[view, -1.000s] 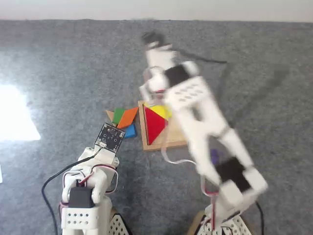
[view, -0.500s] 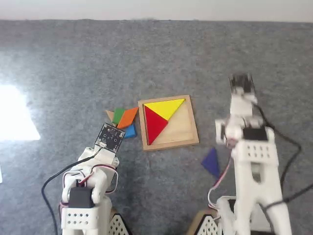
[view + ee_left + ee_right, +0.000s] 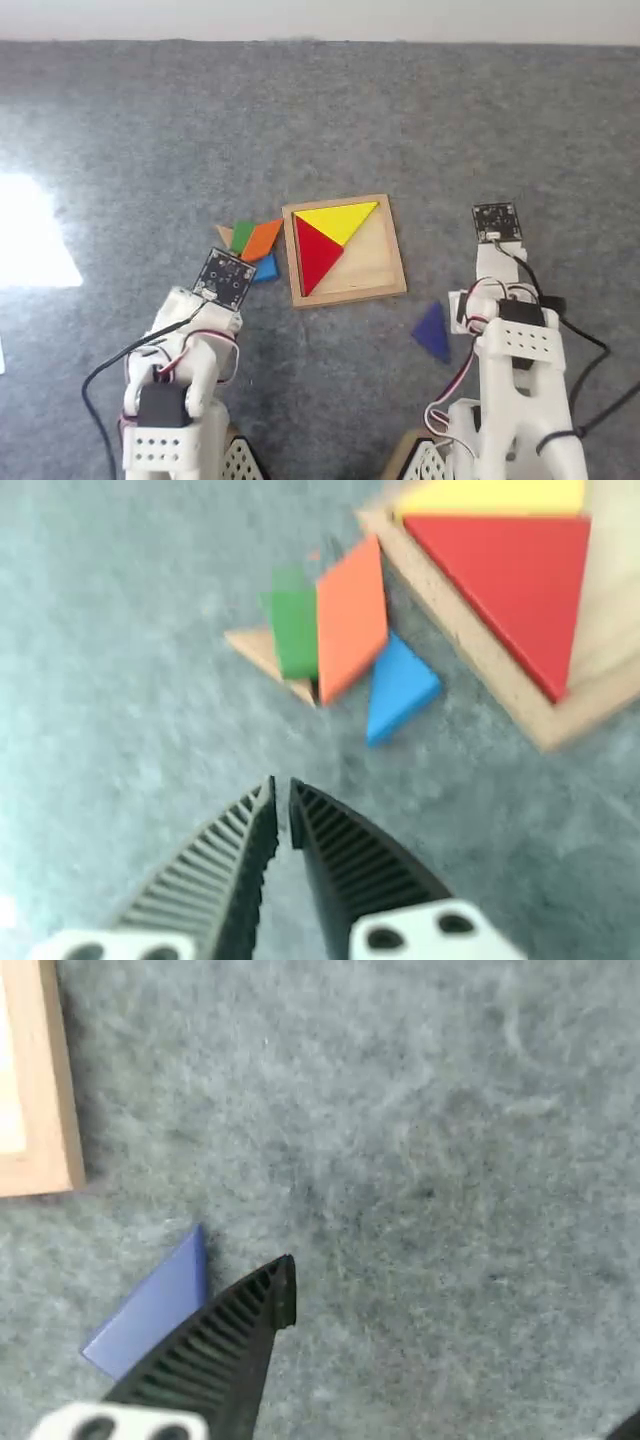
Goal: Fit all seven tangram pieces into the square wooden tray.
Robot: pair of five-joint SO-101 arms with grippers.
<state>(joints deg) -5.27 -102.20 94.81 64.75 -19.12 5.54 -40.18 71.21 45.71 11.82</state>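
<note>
Right arm (image 3: 512, 345) is retreating from tray (image 3: 350, 293), right fingers (image 3: 230, 1330) released; left fingers (image 3: 240, 850) clenched empty; five pieces (image 3: 262, 240) remaining outside.

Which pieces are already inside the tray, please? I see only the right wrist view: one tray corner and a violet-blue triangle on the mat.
Observer: Two. A yellow triangle and a red triangle lie side by side in the tray.
Operator: And where are the remaining pieces?
Observer: Four are clustered beside the tray, on the side of the left gripper: a green piece, an orange piece, a blue piece and a tan piece partly under the green one.
Operator: Does the left gripper hold something?
Observer: No. It is shut on nothing, over bare mat, short of that cluster.
</note>
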